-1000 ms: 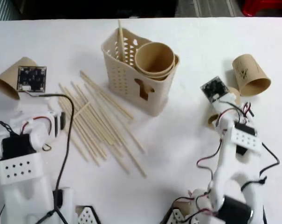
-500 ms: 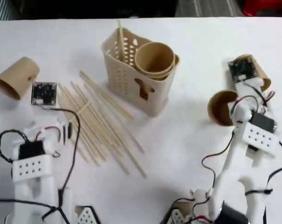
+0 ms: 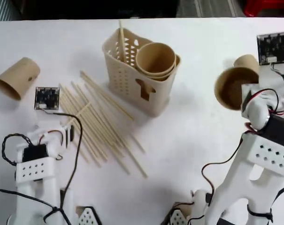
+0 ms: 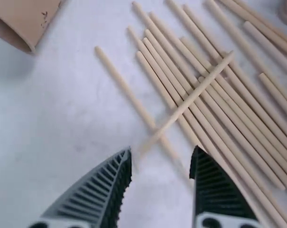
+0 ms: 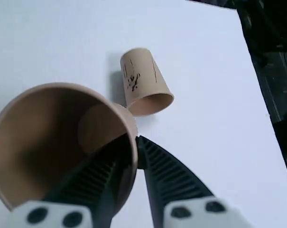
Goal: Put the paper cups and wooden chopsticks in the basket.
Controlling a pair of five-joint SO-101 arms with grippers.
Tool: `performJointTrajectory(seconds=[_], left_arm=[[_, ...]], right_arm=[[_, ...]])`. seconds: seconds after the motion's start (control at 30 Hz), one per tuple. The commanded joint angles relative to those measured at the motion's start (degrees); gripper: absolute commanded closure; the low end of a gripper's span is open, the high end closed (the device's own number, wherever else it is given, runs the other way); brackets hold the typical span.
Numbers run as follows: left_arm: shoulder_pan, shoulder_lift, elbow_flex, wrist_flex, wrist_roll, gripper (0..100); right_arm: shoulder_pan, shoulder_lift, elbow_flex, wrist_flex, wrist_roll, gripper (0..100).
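A white table lies under the left gripper, matte and evenly lit, with only soft, pale shadows on it. Past the right gripper the tabletop ends at a straight edge, and a dark area lies beyond. In the high view, far ahead of both grippers, a black band runs along the table's far edge. On the right gripper's side it gives way to a grey floor patch and a red object. A bluish ribbed surface shows at the far corner on the left gripper's side.
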Motion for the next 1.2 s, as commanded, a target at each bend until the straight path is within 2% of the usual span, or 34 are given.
performJointTrajectory(seconds=[0.0, 0.23, 0.6, 0.83, 1.0, 1.17], left_arm=[[-0.57, -1.27, -0.18, -1.14, -0.44, 79], [-0.57, -1.27, -0.18, -1.14, -0.44, 79], [-0.57, -1.27, 0.26, -1.14, -0.53, 79], [-0.66, -1.27, 0.35, -1.23, -0.53, 79], [-0.66, -1.27, 0.35, -1.23, -0.53, 79], [-0.66, -1.27, 0.35, -1.23, -0.53, 79]], right_arm=[[-4.35, -2.07, -7.82, 1.19, -4.04, 97.9], [-14.11, -1.89, -14.59, 0.92, -12.13, 97.9], [-31.16, -1.45, -18.20, -2.07, -15.47, 97.9], [-33.71, 5.93, -18.11, -4.88, -15.56, 97.9], [-33.19, 11.21, -18.20, -4.70, -20.92, 97.8], [-33.19, 14.20, -18.20, -4.79, -21.45, 97.7]])
